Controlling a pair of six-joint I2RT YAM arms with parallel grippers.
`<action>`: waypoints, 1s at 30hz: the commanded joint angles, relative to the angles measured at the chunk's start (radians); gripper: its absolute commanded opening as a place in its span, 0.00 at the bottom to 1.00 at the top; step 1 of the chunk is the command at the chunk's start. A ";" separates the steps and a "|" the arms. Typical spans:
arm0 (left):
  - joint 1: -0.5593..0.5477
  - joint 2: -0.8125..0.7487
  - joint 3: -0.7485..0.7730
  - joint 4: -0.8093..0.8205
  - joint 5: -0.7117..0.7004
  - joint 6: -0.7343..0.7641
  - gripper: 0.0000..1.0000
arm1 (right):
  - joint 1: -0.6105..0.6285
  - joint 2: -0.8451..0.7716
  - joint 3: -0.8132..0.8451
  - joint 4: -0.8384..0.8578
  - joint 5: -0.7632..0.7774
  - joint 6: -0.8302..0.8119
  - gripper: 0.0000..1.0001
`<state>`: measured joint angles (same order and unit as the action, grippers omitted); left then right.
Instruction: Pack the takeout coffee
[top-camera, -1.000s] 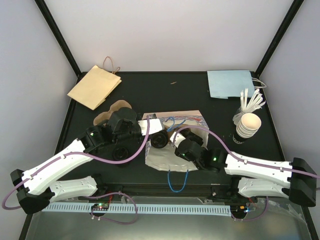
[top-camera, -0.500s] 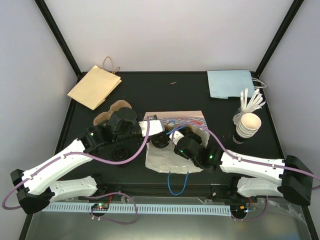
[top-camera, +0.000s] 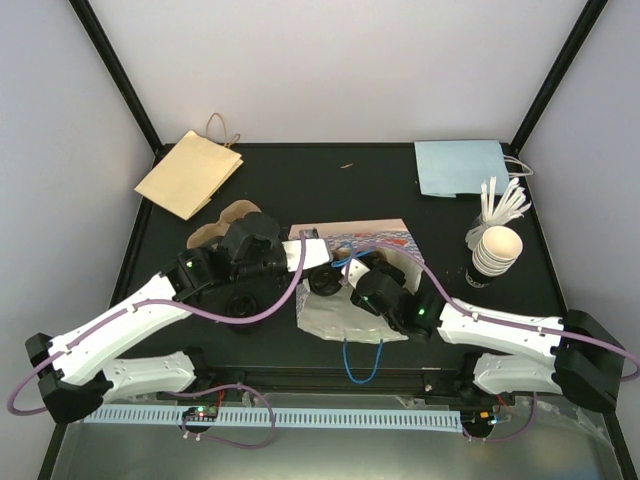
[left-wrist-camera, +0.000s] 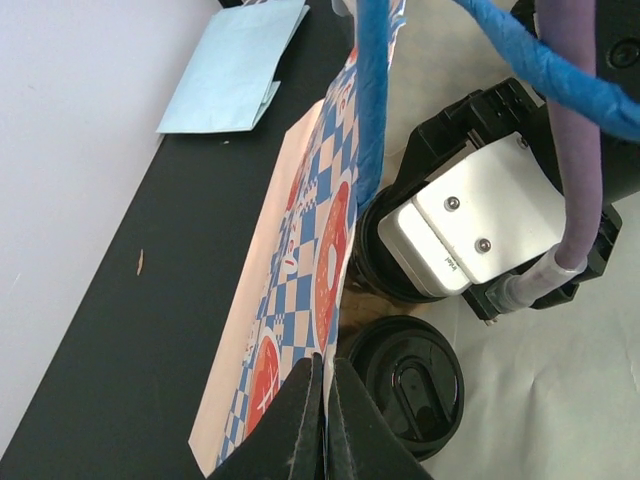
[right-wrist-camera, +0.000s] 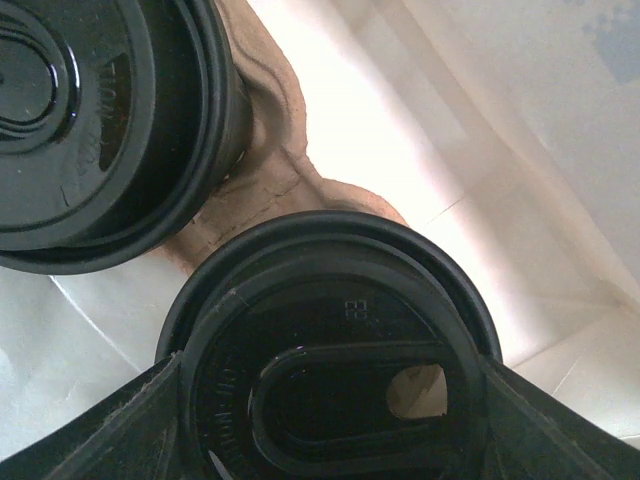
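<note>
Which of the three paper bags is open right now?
The blue-and-red checked bag in the middle: its mouth is held open, left jaws shut on its edge. The brown bag and light blue bag lie flat at the far corners.

Right gripper (top-camera: 350, 281) and lidded cup (right-wrist-camera: 330, 395) — further into the patterned bag (top-camera: 385, 239) than a second ago.

Glossy plastic lid (right-wrist-camera: 330, 390), matt paper bag (left-wrist-camera: 300, 250)

The black table (top-camera: 350, 190) carries 1 brown paper bag (top-camera: 188, 172) at 10 o'clock, 1 blue bag (top-camera: 460, 167) at 2 o'clock, a cup stack (top-camera: 495, 255) at 3 o'clock and a checked bag (top-camera: 385, 240) at centre.
</note>
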<state>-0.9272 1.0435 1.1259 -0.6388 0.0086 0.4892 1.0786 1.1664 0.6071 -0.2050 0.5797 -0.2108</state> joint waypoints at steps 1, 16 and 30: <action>-0.006 0.024 0.066 -0.026 0.024 -0.028 0.02 | -0.025 -0.002 0.005 0.043 -0.018 -0.014 0.69; 0.050 0.111 0.142 -0.079 0.078 -0.072 0.02 | -0.114 0.011 0.074 -0.014 -0.165 -0.039 0.69; 0.227 0.376 0.400 -0.218 0.253 -0.186 0.01 | -0.302 0.179 0.321 -0.210 -0.389 -0.047 0.69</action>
<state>-0.7513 1.3460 1.4315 -0.7799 0.1753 0.3695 0.8143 1.2957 0.8513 -0.3569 0.2729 -0.2600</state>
